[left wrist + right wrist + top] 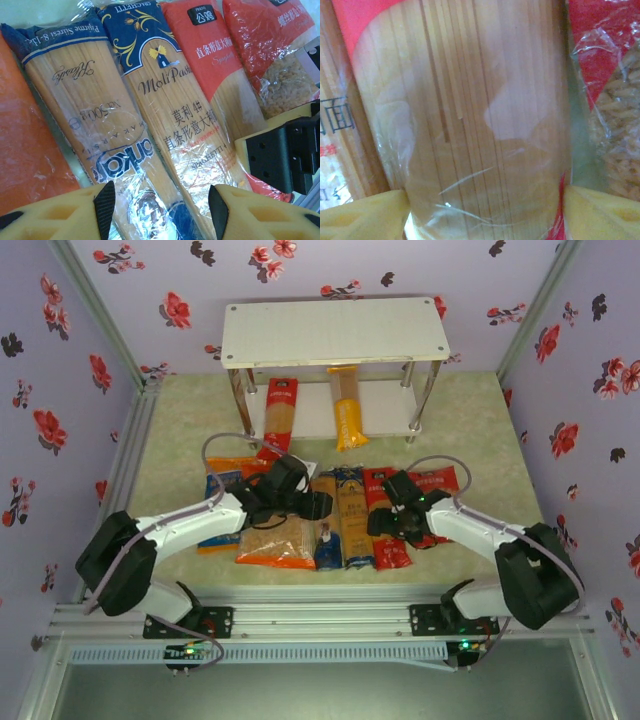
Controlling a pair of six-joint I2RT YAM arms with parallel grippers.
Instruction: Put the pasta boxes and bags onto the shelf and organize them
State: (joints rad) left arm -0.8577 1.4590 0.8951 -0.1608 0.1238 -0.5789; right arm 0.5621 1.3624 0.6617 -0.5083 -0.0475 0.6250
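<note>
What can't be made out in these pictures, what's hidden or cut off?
Top view: the left arm covers most of the blue bag.
Right wrist view: the red spaghetti pack runs off the frame; whether the right gripper presses it or only straddles it is unclear.
Left wrist view: the orange bag is cut by the left edge.

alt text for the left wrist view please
The yellow-fingered left gripper stands open over a long tan-and-blue spaghetti pack and a dark blue spaghetti pack beside it. A red spaghetti pack and a red plastic bag of spiral pasta lie further right, an orange bag at the left edge.
</note>
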